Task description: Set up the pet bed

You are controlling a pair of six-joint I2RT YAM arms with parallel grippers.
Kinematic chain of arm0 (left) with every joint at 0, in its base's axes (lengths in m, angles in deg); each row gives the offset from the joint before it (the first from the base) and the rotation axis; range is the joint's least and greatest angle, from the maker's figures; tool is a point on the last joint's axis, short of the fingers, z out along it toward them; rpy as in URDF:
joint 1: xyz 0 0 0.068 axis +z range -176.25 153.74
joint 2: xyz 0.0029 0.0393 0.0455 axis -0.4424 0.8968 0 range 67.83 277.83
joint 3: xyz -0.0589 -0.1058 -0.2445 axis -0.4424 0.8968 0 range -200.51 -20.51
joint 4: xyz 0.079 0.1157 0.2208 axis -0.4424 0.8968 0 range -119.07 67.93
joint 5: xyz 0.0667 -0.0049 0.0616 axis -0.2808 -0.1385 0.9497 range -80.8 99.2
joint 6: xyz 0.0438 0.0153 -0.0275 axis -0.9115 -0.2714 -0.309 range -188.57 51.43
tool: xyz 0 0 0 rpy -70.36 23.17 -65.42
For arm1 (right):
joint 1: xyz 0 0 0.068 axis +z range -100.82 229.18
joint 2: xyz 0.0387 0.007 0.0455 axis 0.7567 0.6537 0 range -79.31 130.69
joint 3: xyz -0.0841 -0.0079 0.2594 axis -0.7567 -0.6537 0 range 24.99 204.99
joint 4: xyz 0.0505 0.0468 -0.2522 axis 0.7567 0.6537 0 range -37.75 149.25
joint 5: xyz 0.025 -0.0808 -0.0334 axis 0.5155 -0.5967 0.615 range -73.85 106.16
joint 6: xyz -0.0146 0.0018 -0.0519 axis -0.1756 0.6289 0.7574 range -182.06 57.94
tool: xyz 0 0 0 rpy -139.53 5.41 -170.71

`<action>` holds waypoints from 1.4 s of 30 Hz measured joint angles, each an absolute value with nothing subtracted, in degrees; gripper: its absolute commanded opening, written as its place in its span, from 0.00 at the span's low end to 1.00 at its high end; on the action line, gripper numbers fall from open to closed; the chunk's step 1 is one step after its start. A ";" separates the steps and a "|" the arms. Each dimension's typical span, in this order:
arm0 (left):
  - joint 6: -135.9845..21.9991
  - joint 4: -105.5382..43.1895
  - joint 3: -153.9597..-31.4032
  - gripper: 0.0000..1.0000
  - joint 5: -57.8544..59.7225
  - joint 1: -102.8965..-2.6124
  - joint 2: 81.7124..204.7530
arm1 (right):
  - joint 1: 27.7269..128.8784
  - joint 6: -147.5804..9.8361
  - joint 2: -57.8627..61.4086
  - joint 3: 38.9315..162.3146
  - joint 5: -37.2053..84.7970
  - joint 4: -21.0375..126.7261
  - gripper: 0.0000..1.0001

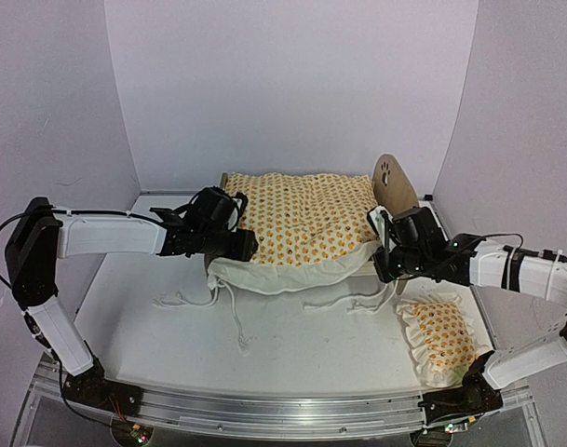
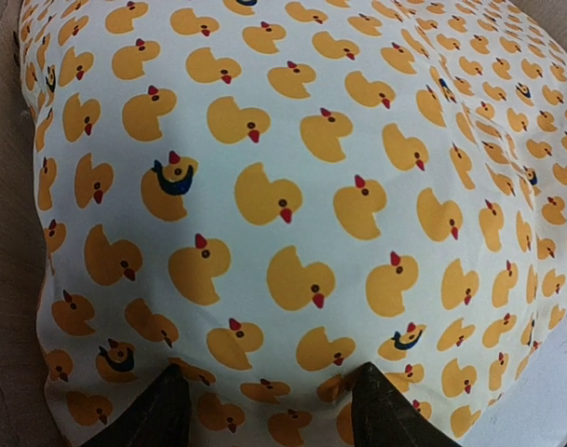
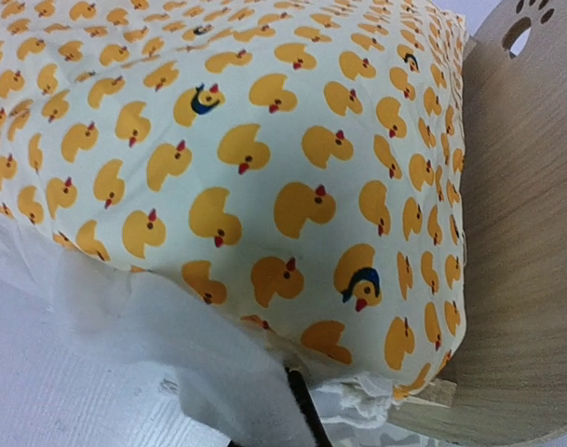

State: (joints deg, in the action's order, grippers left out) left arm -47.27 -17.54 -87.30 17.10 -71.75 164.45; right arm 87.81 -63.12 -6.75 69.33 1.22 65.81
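Covering the pet bed [image 1: 396,189], the quilt [image 1: 302,219] is on; the pillow [image 1: 441,337] lies outside. Left gripper [image 2: 274,419] apart, right gripper [image 3: 302,407] together.

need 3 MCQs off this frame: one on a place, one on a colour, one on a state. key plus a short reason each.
1. Where is the pillow? A at the left arm's base; B on the table, front right; C against the back wall.
2. The quilt over the pet bed is printed mostly with: A orange ducks; B blue stripes; C green stars.
3. The right end effector is: A wide open; B shut; C out of view.
Key: 1 B, it lies on the table at front right; 2 A, both wrist views show the ducks; 3 B, its fingers show no gap.
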 measured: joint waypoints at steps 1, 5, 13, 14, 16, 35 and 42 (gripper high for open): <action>-47.25 -17.74 -87.32 0.57 17.47 -71.64 164.82 | 87.81 -63.07 -6.51 70.13 0.36 67.78 0.00; -46.40 -18.37 -87.67 0.57 18.21 -70.57 166.30 | 87.81 -60.98 -3.74 75.47 -2.19 77.15 0.00; -45.94 -18.59 -87.67 0.56 19.87 -68.03 167.35 | 87.85 -56.82 0.83 84.95 -8.23 92.50 0.00; -45.94 -18.59 -87.67 0.56 19.89 -67.93 167.35 | 87.85 -56.21 1.03 86.07 -8.23 93.94 0.01; -45.94 -18.59 -87.67 0.56 19.89 -67.88 167.35 | 87.85 -55.21 1.05 87.64 -6.98 96.32 0.02; -49.26 -15.14 -89.70 0.89 15.33 -67.12 162.87 | 88.03 -66.35 8.00 91.34 4.28 106.03 0.58; -53.24 -15.53 -85.72 0.83 9.34 -66.53 149.91 | 87.83 -65.67 -8.68 89.24 9.35 100.00 0.53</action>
